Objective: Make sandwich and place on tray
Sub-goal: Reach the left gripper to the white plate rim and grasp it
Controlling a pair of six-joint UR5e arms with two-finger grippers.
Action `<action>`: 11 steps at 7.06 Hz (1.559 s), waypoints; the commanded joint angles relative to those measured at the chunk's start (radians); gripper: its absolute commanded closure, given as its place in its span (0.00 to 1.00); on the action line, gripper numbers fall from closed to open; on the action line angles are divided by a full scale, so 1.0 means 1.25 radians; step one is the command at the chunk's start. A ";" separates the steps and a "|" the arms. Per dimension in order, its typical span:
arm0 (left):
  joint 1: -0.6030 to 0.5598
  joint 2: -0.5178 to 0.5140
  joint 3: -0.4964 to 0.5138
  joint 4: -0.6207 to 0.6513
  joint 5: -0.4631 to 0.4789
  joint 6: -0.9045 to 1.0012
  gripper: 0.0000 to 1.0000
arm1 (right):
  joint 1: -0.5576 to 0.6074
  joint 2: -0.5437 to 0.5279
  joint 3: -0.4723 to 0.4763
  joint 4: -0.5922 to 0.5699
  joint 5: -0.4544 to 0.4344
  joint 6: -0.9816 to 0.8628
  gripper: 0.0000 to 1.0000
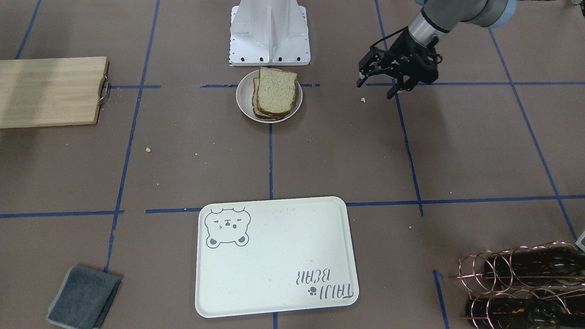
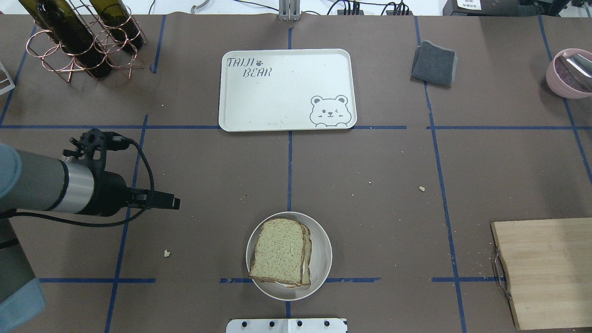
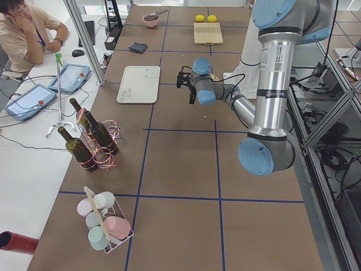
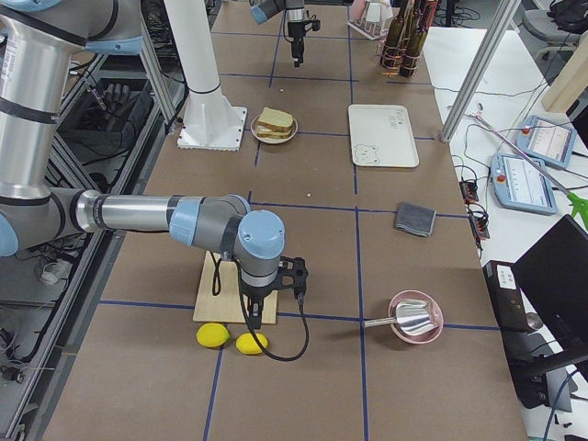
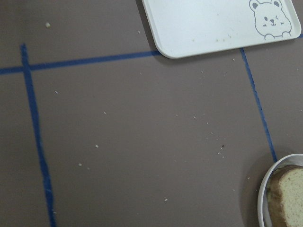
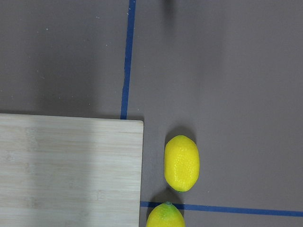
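Note:
The sandwich (image 1: 275, 93) is two speckled bread slices stacked in a small round white dish (image 1: 243, 106) near my base; it also shows in the overhead view (image 2: 281, 251). The egg is not plainly visible between the slices. The cream bear tray (image 1: 274, 256) lies empty at the far middle (image 2: 286, 90). My left gripper (image 1: 374, 90) hovers open and empty over bare table, well to the side of the dish (image 2: 174, 202). My right gripper (image 4: 254, 320) shows only in the exterior right view, over the cutting board's end; it is open.
A wooden cutting board (image 2: 545, 273) lies on my right with two lemons (image 6: 182, 162) beside it. A wire rack of wine bottles (image 2: 78, 37) stands far left. A grey cloth (image 2: 434, 57) and a pink bowl (image 2: 566, 71) lie far right.

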 commanded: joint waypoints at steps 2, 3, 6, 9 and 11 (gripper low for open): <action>0.170 -0.129 0.105 -0.003 0.158 -0.201 0.33 | 0.000 0.004 -0.002 0.001 0.002 0.001 0.00; 0.186 -0.139 0.122 -0.003 0.160 -0.202 0.33 | 0.000 0.004 -0.004 0.001 0.002 0.001 0.00; 0.197 -0.180 0.172 -0.003 0.170 -0.202 0.38 | 0.000 0.003 -0.012 0.001 -0.001 0.002 0.00; 0.218 -0.195 0.179 -0.003 0.170 -0.202 0.46 | 0.000 0.003 -0.013 0.001 -0.003 0.003 0.00; 0.225 -0.209 0.204 -0.003 0.170 -0.202 0.56 | 0.000 0.003 -0.013 0.001 -0.006 0.004 0.00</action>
